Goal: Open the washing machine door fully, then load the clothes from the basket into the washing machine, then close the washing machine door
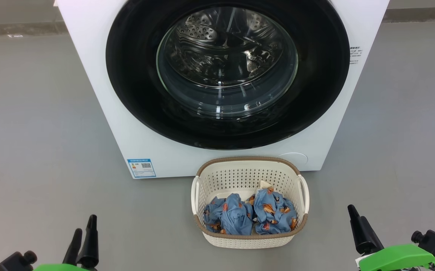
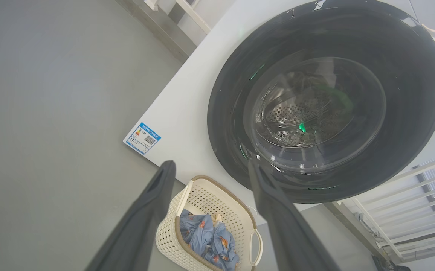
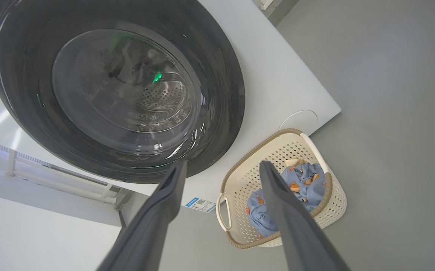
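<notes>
Left hand (image 2: 210,163) sits low at the robot's left, fingers spread wide, nothing between them. Right hand (image 3: 223,165) mirrors it at the lower right, just as wide and just as empty. Both hang above the floor (image 1: 32,131), well short of any contact.

Out from the hands, the basket (image 1: 247,161) stands on the floor between them, its long axis running left to right, parallel to the washer's front. It sits off toward the right hand, which is the nearer of the two. The clothes (image 1: 251,214) are bunched in its near half, blue with orange figures, a scrap of cream cloth poking up behind them.

Beyond that rises the washer (image 1: 89,56), and here is the relation that counts: the door (image 1: 226,67) lies straight ahead of and above both hands, shut flush against the front, roughly midway between them. Opening it looks like the first job, and it is not yet begun. No handle shows on the black rim, so which edge swings free cannot be told. The basket stands just below the door's lower rim, so the swing may pass close over it.

As for writing, the blue label (image 1: 141,168) at the lower left corner carries a QR code, but its text is too small to read. Fine print (image 1: 354,54) beside the door's right edge is equally illegible.
</notes>
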